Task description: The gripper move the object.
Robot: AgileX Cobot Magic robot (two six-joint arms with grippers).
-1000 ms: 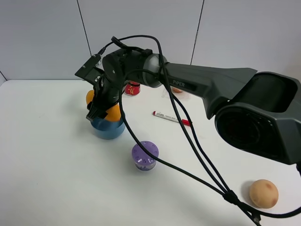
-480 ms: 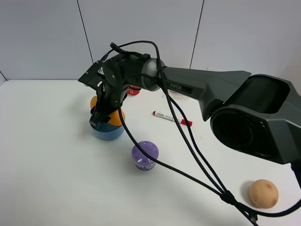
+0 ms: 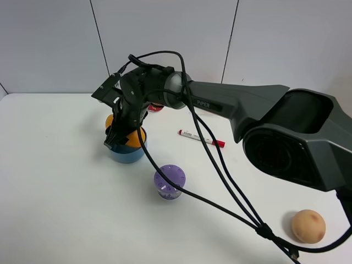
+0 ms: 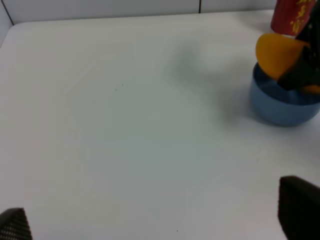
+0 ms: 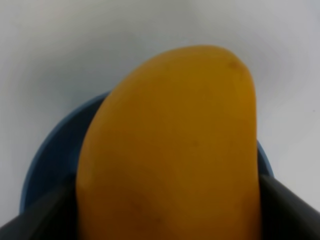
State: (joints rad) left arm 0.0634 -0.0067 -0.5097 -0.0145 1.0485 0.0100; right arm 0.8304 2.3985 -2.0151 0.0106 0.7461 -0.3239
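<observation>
Above blue bowl (image 3: 125,154) | mango (image 5: 170,145) held in right pincer (image 3: 121,133)

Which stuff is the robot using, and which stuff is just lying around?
In the job:
right gripper
mango it grips
blue bowl under the mango

Just lying about:
purple cup
red marker
round tan fruit
red can

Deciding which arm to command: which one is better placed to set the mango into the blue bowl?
Right. The right hand grips the mango over the blue bowl; the left hand is open, empty, and well away from the bowl.
</observation>
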